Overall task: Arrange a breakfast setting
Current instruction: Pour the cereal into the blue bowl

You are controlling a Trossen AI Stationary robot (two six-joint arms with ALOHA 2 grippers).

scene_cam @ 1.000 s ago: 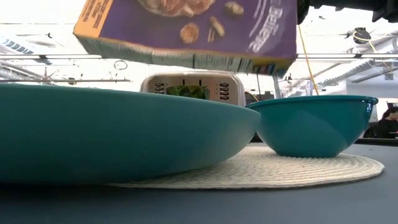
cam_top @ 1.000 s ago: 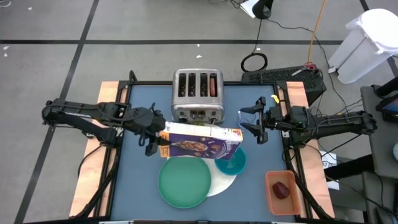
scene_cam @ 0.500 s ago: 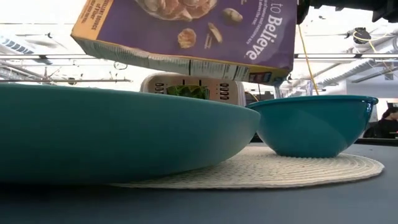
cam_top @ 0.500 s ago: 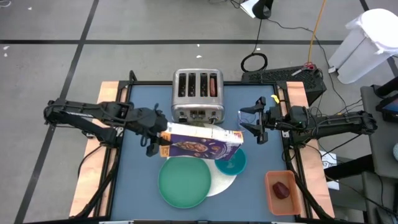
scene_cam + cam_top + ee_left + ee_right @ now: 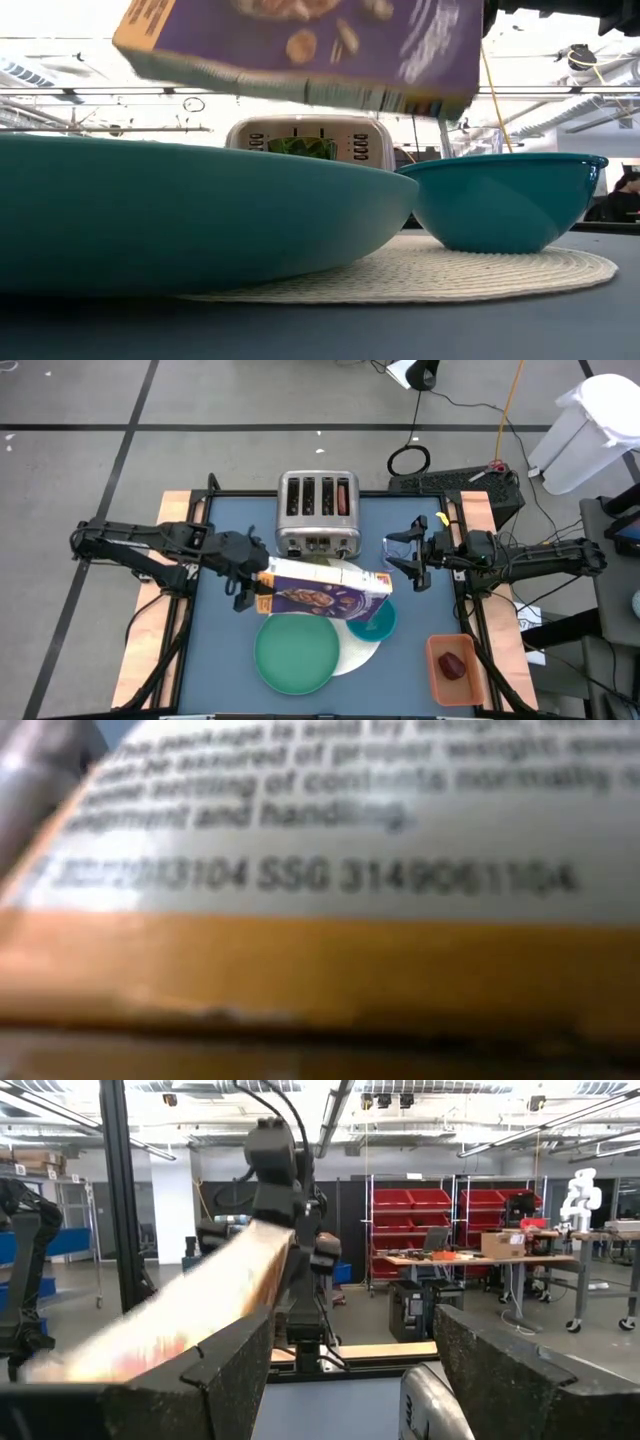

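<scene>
The left gripper [image 5: 255, 582] is clamping one end of the purple cereal box [image 5: 325, 592], its long axis reaching over the teal bowl [image 5: 375, 622], while the right gripper [image 5: 400, 558], fingers parted and empty, is waiting beyond the bowl.

Overhead and table-level views share the purple cereal box [image 5: 325, 592].

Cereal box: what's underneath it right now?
The cereal box, held up by the left pincer, hangs over the teal bowl and the green plate's back edge. The bowl's inside is partly covered.
</scene>
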